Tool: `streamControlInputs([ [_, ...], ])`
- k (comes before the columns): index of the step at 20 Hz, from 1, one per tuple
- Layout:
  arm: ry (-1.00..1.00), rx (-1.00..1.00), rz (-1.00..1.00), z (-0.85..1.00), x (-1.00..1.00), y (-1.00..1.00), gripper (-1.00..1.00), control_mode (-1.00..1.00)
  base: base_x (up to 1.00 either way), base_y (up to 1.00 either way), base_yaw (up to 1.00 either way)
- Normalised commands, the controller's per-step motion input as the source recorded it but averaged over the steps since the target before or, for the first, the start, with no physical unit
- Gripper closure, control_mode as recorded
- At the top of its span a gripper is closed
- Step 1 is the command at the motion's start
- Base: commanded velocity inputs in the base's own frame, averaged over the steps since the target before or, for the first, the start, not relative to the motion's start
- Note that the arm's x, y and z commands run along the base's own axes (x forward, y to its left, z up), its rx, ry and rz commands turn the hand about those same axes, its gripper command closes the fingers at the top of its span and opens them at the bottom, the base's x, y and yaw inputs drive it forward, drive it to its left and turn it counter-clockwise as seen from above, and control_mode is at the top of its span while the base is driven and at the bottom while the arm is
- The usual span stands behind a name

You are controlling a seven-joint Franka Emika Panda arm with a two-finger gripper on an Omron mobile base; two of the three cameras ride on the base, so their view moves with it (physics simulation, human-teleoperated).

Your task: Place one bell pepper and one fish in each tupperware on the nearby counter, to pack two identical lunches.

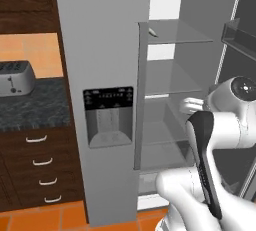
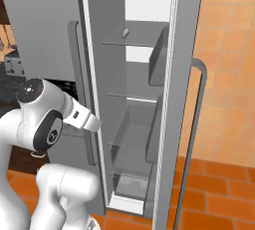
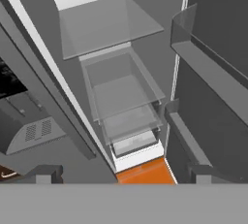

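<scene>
Jaws: spread wide, holding nothing; gripper (image 3: 123, 173) aimed down into the open fridge (image 1: 107, 35), toward its lower drawers (image 3: 123, 94).
Fish: one small pale body on the upper shelf (image 2: 130, 44), at its left end, fish (image 2: 125, 33) also seen from the left base view (image 1: 152, 32); too small to read detail.
Handling (judgement): light, slim, likely slippery; grip across the mid-body, not the tapered ends.
Pepper: location cannot be told.
Counter: counter (image 1: 35, 107) left of fridge, toaster (image 1: 16, 78) on it.
Progress (judgement): early; nothing picked yet.
Next (judgement): raise hand to upper shelf.
</scene>
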Motion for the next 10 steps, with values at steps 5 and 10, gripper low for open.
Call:
streamControlInputs([
  [5, 0.0, 0.0, 0.0, 0.0, 0.0, 0.0, -1.0, 1.0, 0.08, -0.12, 0.0],
  [10, 0.0, 0.0, 0.0, 0.0, 0.0, 0.0, -1.0, 1.0, 0.2, -0.23, 0.0],
])
